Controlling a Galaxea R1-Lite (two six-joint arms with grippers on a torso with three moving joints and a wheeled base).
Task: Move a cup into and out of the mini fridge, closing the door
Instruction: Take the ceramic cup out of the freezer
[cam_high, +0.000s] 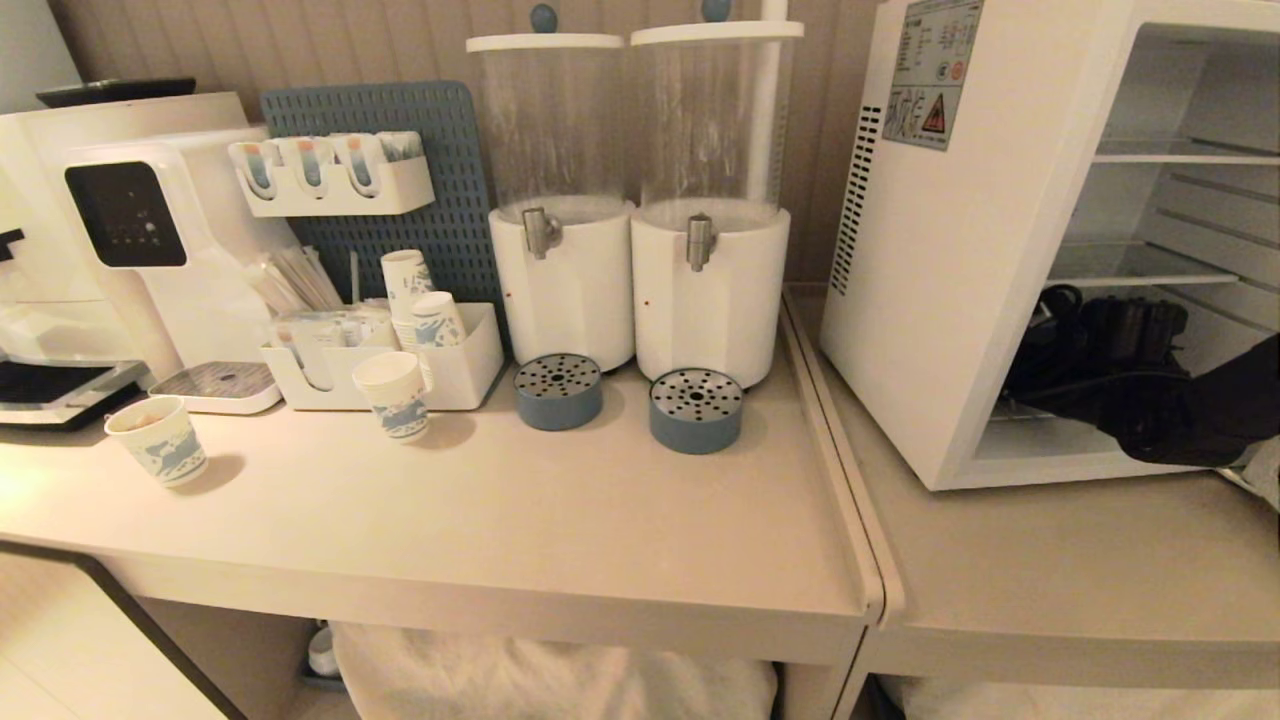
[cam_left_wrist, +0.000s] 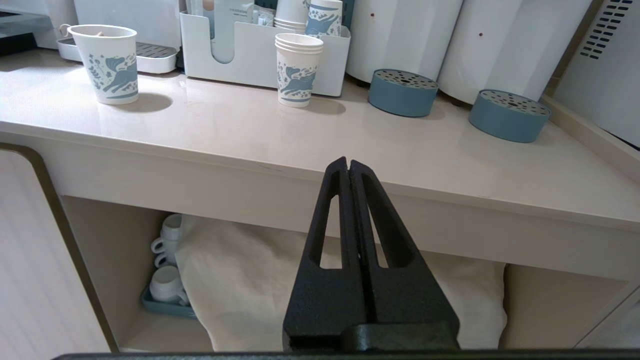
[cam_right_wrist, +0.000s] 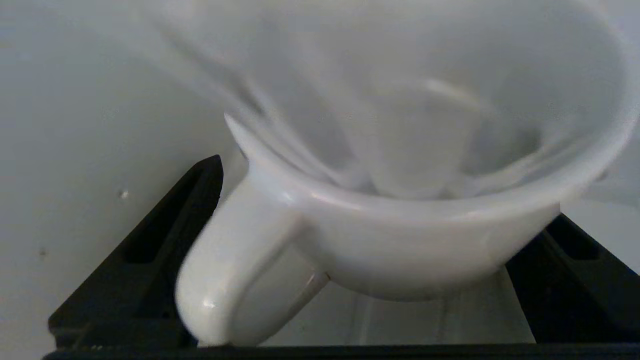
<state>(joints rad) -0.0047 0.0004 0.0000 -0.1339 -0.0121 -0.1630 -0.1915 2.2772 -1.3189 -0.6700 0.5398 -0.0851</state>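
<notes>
The cup (cam_right_wrist: 400, 200) fills my right wrist view, sitting between the spread fingers of my right gripper (cam_right_wrist: 350, 280); whether they touch its sides I cannot tell. At the right edge of the head view that arm reaches into the lower compartment of the fridge (cam_high: 950, 300), whose front stands open with no door in view. I judge the cup is inside but not yet brought out, and the door remains to be closed; my left gripper (cam_left_wrist: 348, 167), fingers pressed together, is idle in front of the counter (cam_left_wrist: 250, 130).
</notes>
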